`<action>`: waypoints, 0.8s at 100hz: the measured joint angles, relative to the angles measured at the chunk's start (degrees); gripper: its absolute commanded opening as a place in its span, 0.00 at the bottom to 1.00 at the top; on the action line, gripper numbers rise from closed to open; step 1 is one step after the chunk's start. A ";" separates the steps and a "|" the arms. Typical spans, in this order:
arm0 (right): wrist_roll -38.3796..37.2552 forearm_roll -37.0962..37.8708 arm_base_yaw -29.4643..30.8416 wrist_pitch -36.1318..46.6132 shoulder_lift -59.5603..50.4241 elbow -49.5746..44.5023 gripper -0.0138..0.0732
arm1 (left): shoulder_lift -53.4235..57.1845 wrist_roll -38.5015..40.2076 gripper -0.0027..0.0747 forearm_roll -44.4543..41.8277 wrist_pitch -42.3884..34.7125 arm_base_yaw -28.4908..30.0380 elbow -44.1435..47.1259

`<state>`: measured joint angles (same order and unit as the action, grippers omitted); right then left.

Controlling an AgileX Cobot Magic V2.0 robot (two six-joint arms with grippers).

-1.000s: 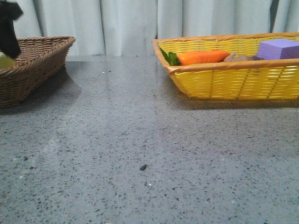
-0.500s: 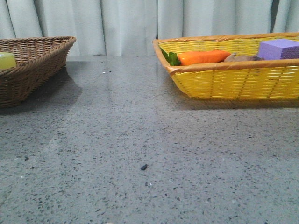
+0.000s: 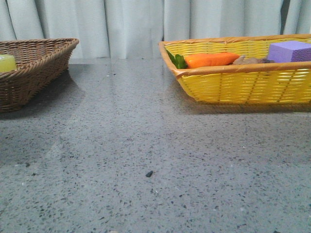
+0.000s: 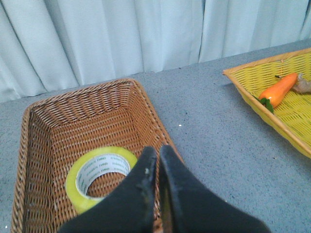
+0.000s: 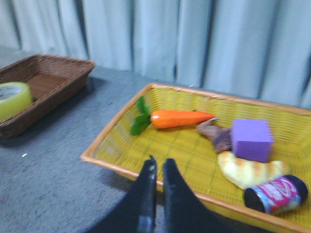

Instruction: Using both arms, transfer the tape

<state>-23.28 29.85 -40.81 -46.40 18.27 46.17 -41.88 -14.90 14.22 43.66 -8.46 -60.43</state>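
The yellow tape [image 4: 99, 171] lies flat on the floor of the brown wicker basket [image 4: 48, 116], its white core with green lettering facing up. It also shows in the front view [image 3: 7, 63] and in the right wrist view [image 5: 13, 98]. My left gripper [image 4: 158, 154] is shut and empty, above the basket's near right side, beside the tape and apart from it. My right gripper [image 5: 159, 166] is shut and empty, above the near rim of the yellow basket [image 5: 146, 160]. Neither gripper shows in the front view.
The yellow basket [image 3: 243, 82] at the right holds an orange carrot [image 5: 180, 118], a purple block [image 5: 251, 139], a bread piece [image 5: 250, 171], a can [image 5: 276, 194] and a brown item [image 5: 216, 136]. Grey speckled table [image 3: 146, 145] lies between the baskets. Curtains hang behind.
Earlier my left arm's dark gripper showed at the far left over the brown basket. It has since left the front view, and the tape rests in the basket.
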 measured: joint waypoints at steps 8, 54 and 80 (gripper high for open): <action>-0.58 2.27 0.00 -1.68 -2.90 0.00 0.07 | 5.20 0.00 0.01 0.21 -1.98 0.00 5.43; -0.82 10.89 0.00 -11.54 -16.27 -1.41 0.07 | 33.30 -0.09 0.01 0.44 -8.55 0.00 31.07; -0.90 12.17 0.00 -14.53 -19.28 -7.36 0.07 | 42.29 -0.09 0.01 1.54 -9.32 0.00 39.09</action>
<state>-24.18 42.03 -40.81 -60.93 -1.01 38.81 0.41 -14.99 15.75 34.34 -8.46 -21.34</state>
